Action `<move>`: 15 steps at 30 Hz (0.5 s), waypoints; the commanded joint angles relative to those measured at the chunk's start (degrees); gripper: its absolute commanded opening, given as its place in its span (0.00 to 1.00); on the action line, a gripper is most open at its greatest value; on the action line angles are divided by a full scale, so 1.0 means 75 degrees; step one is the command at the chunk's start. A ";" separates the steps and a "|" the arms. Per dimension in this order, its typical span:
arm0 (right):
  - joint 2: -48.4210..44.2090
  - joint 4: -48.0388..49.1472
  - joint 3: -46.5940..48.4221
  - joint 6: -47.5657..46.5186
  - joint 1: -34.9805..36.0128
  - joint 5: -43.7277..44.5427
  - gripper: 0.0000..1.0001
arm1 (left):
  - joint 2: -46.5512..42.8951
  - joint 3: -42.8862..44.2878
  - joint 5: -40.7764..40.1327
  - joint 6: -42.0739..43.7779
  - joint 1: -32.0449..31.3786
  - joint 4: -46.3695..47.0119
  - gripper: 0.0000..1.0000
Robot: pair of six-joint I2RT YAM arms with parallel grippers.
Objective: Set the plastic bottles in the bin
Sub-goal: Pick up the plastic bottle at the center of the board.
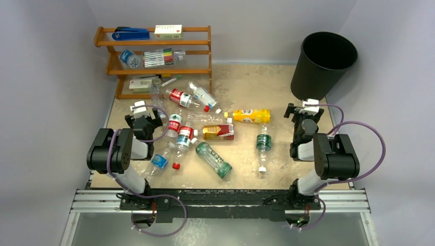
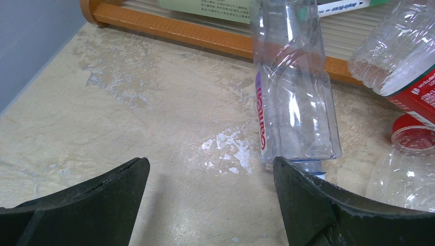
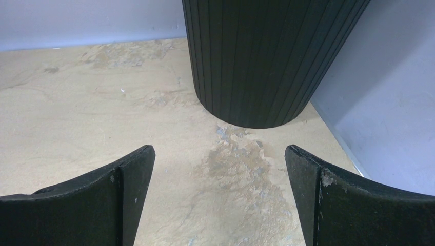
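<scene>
Just ahead of the left gripper [image 2: 210,164], by its right finger [image 2: 318,205]: clear bottle [image 2: 295,102], lengthwise away. Gapes wide, empty; likewise the farther right gripper [image 3: 219,151], facing the black bin [image 3: 256,61].

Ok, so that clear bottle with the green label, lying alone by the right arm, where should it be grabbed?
Probably across the labelled middle of the green-label bottle, coming straight down with the right end effector. It lies flat, on its own, long axis pointing away from the robot, cap nearest, so the open jaws can straddle it side to side.
</scene>
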 commanded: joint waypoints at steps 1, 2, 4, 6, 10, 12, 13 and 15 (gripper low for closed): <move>-0.0084 0.0684 0.0060 -0.0173 0.0022 0.0010 1.00 | -0.0049 -0.0046 0.0037 0.0101 0.0016 0.0509 0.92; -0.0189 0.0732 -0.0002 -0.0212 0.0022 -0.0019 1.00 | -0.0166 -0.0110 -0.0013 0.0095 0.0016 0.0597 0.92; -0.0547 0.0376 0.0016 -0.0294 0.0032 -0.0245 1.00 | -0.0749 -0.0281 -0.0210 0.0022 0.0005 0.0351 0.92; -0.0924 -0.0161 0.0143 -0.0401 0.0034 -0.0505 1.00 | -0.1484 -0.0172 -0.0529 -0.0034 -0.0082 -0.0557 0.92; -0.1684 -0.1281 0.0449 -0.0632 0.0106 -0.1049 1.00 | -0.2569 0.0210 -0.0733 -0.0149 -0.0297 -0.1905 0.92; -0.2070 -0.1830 0.0551 -0.0610 0.0127 -0.1397 1.00 | -0.3010 0.0352 -0.0639 -0.0392 -0.0371 -0.2358 0.92; -0.2257 -0.2040 0.0589 -0.0525 0.0138 -0.1516 1.00 | -0.3202 0.0538 -0.0573 -0.0472 -0.0412 -0.2635 0.92; -0.2716 -0.2680 0.0705 -0.0278 0.0151 -0.1708 1.00 | -0.3518 0.0815 -0.0414 -0.0594 -0.0499 -0.3237 0.92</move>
